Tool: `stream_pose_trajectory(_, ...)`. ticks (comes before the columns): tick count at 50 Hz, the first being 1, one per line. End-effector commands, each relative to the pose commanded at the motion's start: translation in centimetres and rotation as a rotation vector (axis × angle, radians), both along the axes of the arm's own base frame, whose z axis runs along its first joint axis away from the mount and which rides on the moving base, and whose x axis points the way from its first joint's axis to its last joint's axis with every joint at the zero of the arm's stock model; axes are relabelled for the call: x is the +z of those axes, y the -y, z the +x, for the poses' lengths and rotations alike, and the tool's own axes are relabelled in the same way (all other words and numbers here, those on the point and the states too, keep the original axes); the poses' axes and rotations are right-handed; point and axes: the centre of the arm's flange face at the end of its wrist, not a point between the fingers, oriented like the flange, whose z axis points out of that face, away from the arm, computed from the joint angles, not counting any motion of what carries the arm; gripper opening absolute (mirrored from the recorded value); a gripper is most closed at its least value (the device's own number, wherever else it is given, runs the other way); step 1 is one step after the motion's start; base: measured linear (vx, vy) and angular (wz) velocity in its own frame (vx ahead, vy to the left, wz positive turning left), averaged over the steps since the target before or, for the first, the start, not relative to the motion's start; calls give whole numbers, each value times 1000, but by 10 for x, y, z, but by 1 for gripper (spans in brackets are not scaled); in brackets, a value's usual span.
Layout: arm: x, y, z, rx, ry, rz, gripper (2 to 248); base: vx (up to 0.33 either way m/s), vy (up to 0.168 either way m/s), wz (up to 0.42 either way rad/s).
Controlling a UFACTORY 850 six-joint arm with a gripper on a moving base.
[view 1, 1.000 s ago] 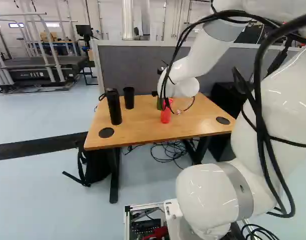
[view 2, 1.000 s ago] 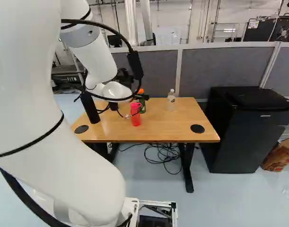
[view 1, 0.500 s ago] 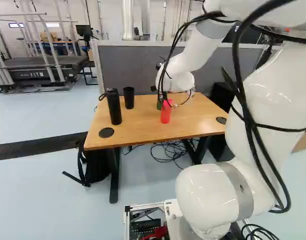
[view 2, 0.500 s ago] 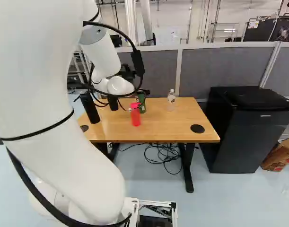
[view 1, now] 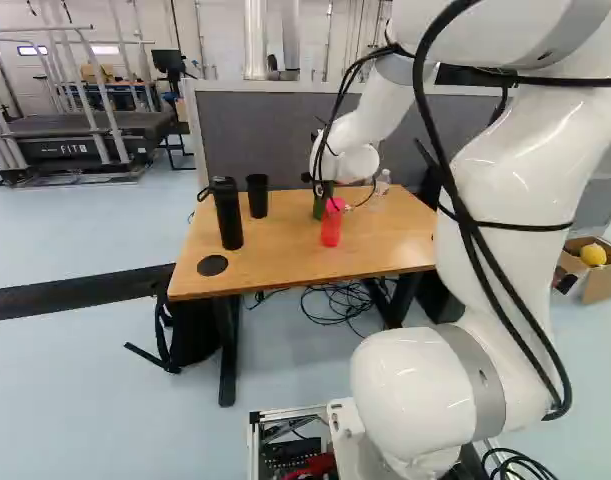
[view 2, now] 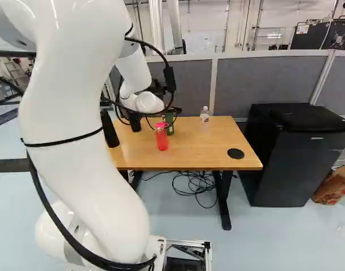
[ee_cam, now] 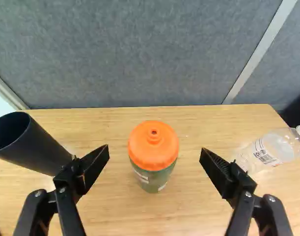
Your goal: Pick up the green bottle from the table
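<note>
Change noted: against the two prior sets, the arm (view 2: 73, 96) has shifted at its upper links, and its white wrist (view 1: 358, 162) now sits slightly further left in the left base view and slightly further right in the right base view. The base has not moved. The bottles have not shifted against the surface (view 2: 217, 138). The clear bottle (view 2: 204, 117), previously hidden by the arm in the left base view, now shows there, right of centre.

Subject item: the green bottle (ee_cam: 152, 155), orange cap on, stands upright on the surface. It is left of centre in the right base view, just behind the red bottle (view 2: 162, 138). In the wrist view it is centred on the gap. Judged from this, the shift serves alignment, and the task is at the approach stage; the pick is outstanding.

Jaws: wide apart, one finger to either side of the bottle's line. Nothing is held and neither finger touches the green bottle. How far short they stand cannot be told. The black cup (ee_cam: 34, 145) is near one finger, the clear bottle near the other.

Advised: advance straight, then close below the cap. Risk: a sideways drift could knock either neighbour.
</note>
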Motion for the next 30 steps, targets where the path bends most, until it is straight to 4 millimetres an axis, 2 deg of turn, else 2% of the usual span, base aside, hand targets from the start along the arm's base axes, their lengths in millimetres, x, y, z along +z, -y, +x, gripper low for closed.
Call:
stream_pose_trajectory(13, -16, 8, 15, -14, -22, 1, 247, 0, 0, 0)
stream_pose_trajectory(30, -34, 9, 20, -15, -53, 1, 247, 0, 0, 0)
